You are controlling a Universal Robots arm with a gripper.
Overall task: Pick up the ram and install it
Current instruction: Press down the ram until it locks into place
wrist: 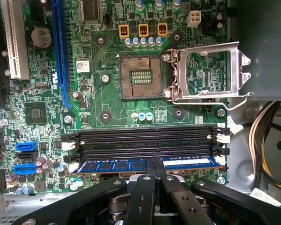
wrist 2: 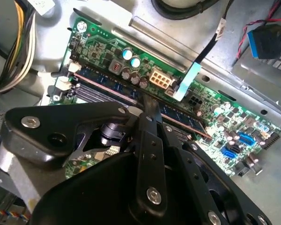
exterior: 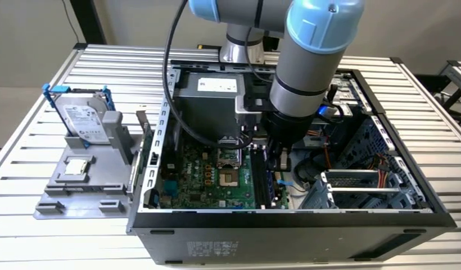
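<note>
Down inside the open computer case, at the bank of slots beside the processor socket: gripper pinched narrow on the middle of the ram, a blue stick lying along the outermost memory slot, beside three empty black slots. Seen likewise in the second wrist view, with the ram running out to both sides of the closed fingers. Hard to tell whether fully seated or merely resting in the slot mouth, so best treated as a seating step not yet proven. Press straight down along the slot walls, never at a lean toward the neighbouring slots. Spread the load evenly, since a grip at the middle probably lets one end ride high. Watch the white latch at the slot end and its partner at the other; judge seating by both standing closed against the stick's ends. Mind the notch alignment, which cannot be checked from these views. Push firmly yet gradually, because a thin board likely flexes under a sudden shove. Steer clear of the pale blue ribbon cable close by.
</note>
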